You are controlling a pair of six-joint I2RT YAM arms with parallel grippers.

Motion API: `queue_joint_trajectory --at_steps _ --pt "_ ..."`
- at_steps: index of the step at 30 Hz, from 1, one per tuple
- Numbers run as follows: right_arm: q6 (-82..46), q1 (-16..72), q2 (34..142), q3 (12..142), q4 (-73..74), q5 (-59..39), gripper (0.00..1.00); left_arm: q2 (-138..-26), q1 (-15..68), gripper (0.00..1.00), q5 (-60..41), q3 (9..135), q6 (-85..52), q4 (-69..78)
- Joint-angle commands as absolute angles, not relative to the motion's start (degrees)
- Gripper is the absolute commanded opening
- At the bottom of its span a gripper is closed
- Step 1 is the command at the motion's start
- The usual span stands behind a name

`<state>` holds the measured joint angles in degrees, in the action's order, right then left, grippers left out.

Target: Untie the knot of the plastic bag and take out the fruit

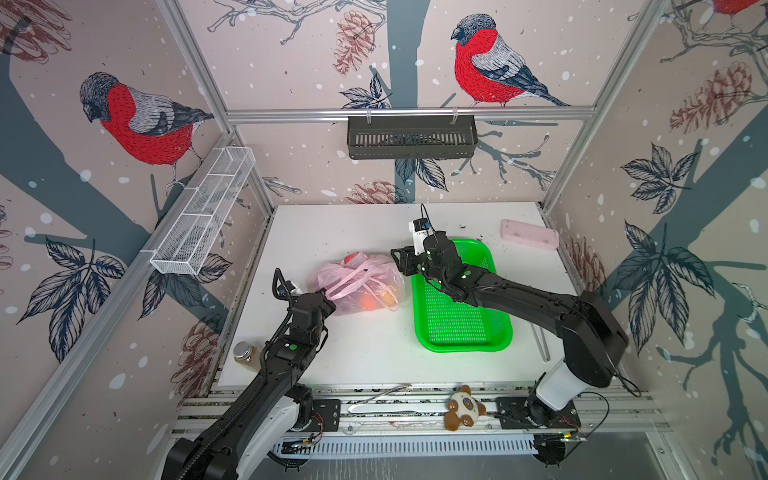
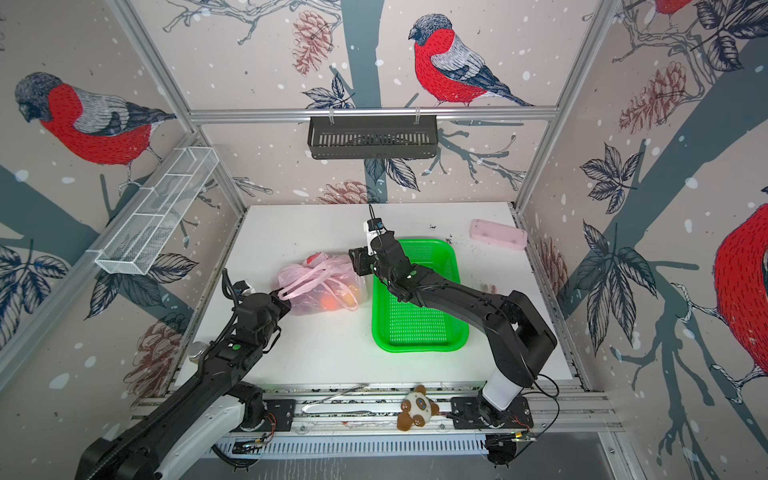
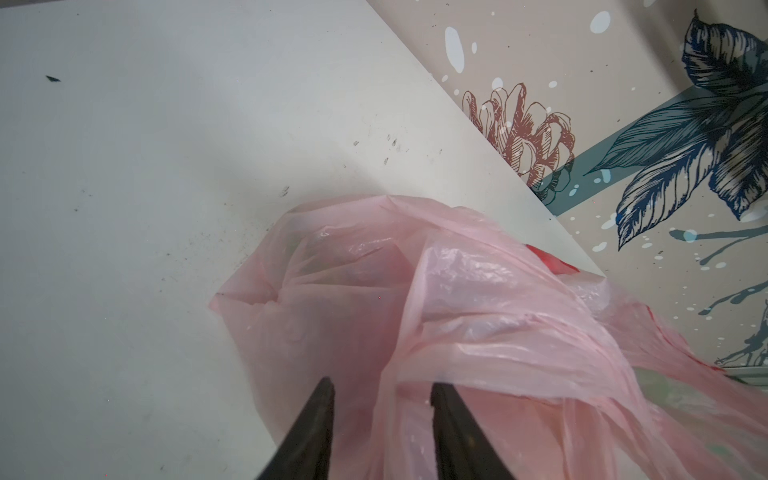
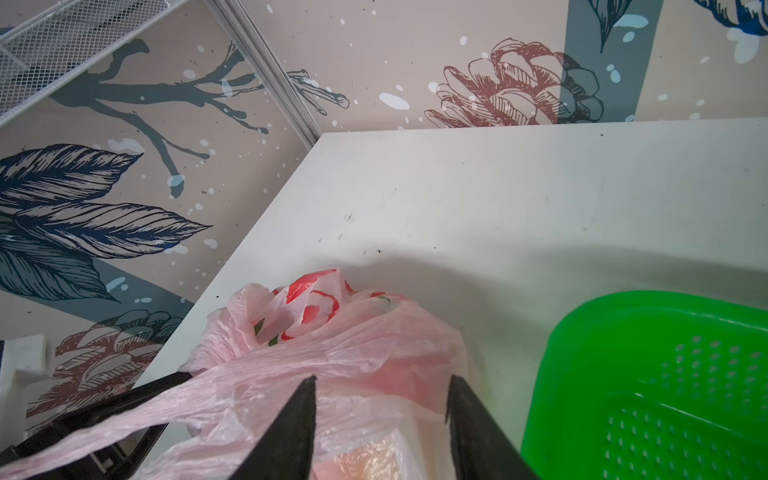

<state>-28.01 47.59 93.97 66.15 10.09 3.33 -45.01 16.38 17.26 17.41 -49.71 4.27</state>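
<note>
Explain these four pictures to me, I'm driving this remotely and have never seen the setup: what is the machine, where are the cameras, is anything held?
The machine is two black robot arms, left and right, mounted at the near edge of a white table. Two pictures look down on the whole scene, nearly alike; the other two come from a camera on each arm's wrist, looking along its pincer. On the table lie a translucent pink plastic bag with round orange fruit showing through it, a green perforated plastic basket and a pale pink rectangular block. The left pincer and the right pincer are at the bag with jaws apart; neither clamps anything. A bag handle lies draped against the left pincer.
</note>
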Motion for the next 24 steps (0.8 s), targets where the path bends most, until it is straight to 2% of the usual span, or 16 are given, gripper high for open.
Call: queue_joint_trajectory --at_steps 1,5,8,11,21,24 --pt "-23.38 49.9 92.95 68.09 4.58 8.54 0.59 -44.18 16.34 0.52 14.51 19.73 -47.3 2.31" --pt "-20.11 54.01 92.89 70.39 -2.78 16.09 0.62 -42.72 16.34 0.64 11.59 22.07 -45.6 -1.71" --pt "-17.85 57.69 93.42 71.63 -7.16 20.95 0.62 -41.19 16.35 0.7 9.81 22.41 -45.15 -3.22" --pt "-15.41 61.51 94.36 72.2 -9.84 26.04 0.66 -39.97 16.34 0.7 8.89 22.49 -45.42 -4.06" --pt "-7.33 66.56 100.14 76.02 -6.8 35.3 0.98 -39.84 16.36 0.71 8.36 23.47 -45.73 -5.04" --pt "-4.48 67.46 102.95 78.23 -4.32 36.72 0.99 -39.73 16.28 0.71 8.01 23.25 -45.91 -4.92"
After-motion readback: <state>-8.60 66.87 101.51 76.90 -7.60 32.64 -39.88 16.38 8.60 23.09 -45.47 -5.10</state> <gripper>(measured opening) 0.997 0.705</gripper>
